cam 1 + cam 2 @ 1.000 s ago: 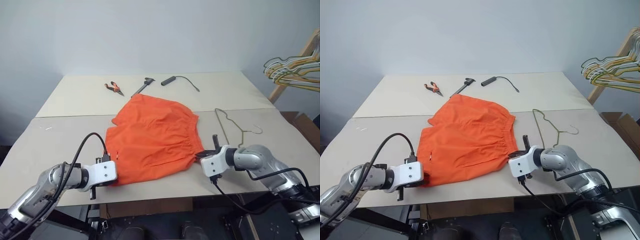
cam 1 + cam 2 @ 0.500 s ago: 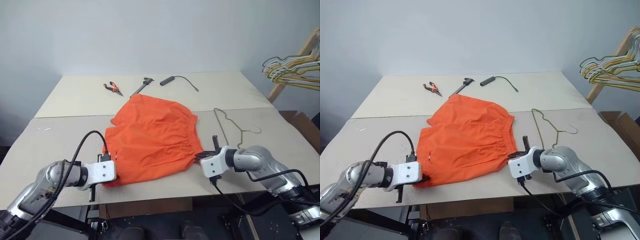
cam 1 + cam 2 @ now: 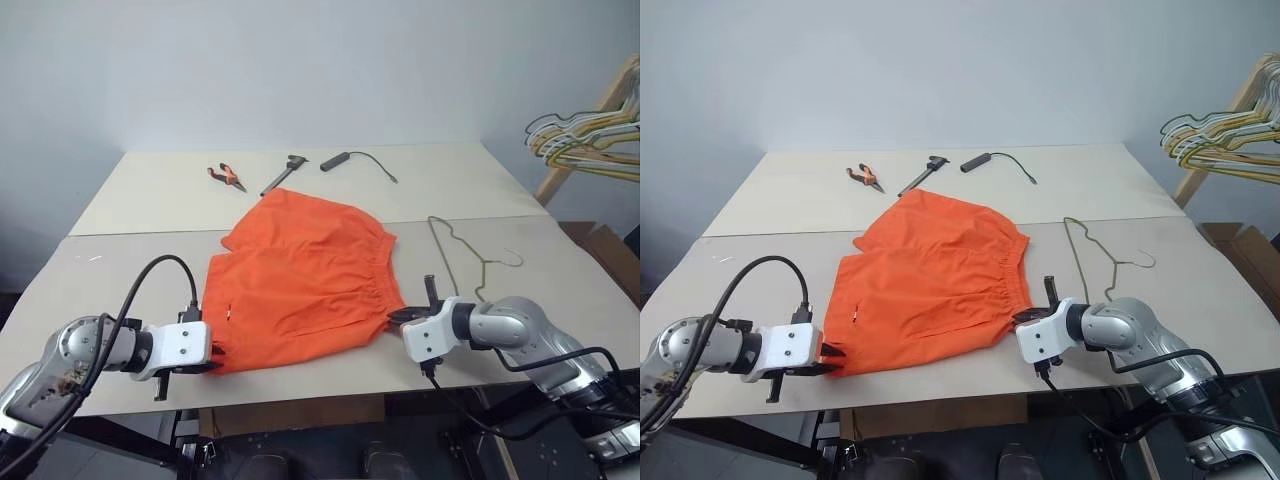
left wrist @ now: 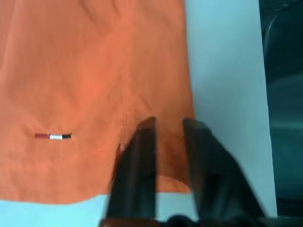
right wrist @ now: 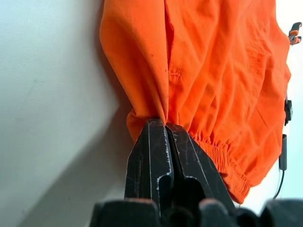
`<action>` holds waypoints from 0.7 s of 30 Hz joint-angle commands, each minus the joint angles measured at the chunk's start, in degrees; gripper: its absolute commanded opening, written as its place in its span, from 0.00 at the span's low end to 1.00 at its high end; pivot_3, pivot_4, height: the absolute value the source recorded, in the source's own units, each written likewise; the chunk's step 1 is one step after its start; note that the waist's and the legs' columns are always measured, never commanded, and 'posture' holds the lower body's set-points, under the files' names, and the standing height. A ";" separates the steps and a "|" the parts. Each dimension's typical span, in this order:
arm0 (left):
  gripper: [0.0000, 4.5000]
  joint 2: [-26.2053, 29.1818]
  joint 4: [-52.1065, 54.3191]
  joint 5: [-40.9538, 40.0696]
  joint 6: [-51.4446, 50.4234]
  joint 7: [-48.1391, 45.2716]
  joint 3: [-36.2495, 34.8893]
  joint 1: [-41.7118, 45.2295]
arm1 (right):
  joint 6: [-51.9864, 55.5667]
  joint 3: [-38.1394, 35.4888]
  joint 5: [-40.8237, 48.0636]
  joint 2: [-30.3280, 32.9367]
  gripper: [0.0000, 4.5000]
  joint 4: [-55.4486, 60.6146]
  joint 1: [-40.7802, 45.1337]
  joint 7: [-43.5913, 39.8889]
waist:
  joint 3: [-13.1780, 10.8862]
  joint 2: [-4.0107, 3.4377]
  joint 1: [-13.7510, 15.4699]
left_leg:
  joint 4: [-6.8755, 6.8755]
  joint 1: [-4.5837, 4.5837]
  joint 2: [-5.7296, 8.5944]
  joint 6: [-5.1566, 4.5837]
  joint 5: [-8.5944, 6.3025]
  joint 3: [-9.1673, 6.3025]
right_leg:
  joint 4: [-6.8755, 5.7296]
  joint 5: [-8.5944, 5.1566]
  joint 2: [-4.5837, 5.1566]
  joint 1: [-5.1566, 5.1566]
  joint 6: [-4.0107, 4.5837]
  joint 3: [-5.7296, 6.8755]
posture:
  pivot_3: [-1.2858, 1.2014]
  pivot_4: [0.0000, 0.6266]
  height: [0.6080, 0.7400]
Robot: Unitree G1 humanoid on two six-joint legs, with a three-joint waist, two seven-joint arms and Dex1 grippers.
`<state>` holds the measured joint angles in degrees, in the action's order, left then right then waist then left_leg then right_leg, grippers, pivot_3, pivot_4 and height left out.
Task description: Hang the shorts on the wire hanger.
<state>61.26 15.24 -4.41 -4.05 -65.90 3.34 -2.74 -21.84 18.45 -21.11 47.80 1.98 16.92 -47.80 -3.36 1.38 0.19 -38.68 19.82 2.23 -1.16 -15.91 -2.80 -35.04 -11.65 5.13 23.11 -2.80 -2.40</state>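
Left end effector [image 4: 168, 142] has its fingers parted (a narrow gap), while right end effector [image 5: 165, 142] is clamped tight.

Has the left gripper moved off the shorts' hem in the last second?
Yes. The left gripper has slid outward to the robot's left along the table's near edge, with fingers now parted over the hem of the shorts.

No readable text, seemingly, on anything here.

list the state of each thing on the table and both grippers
shorts: lying flat on the table, not hung
wire hanger: flat on the table beside the shorts, bare
right gripper: shut on the waistband corner
left gripper: fingers apart over the hem corner
pliers: lying at the back, untouched
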 commanded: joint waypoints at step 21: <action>0.27 -5.12 -4.18 15.13 -2.17 8.99 5.85 5.44 | 1.05 -2.37 2.50 0.77 0.00 2.98 -0.08 -1.25 | 0.22 -0.56 0.34 | 0.04 -0.66 -0.04 -0.11 -0.09 -0.05 | 0.01 -0.48 0.03 -0.74 -0.54 -0.01 | 0.52 0.03 1.00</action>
<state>55.86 11.78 9.67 -5.45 -57.03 9.50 1.95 -21.06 18.20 -19.50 47.83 3.23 16.52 -48.97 -3.14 0.82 0.53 -38.64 19.17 2.19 -1.28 -16.02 -2.86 -35.03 -12.13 5.16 22.39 -3.31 -2.41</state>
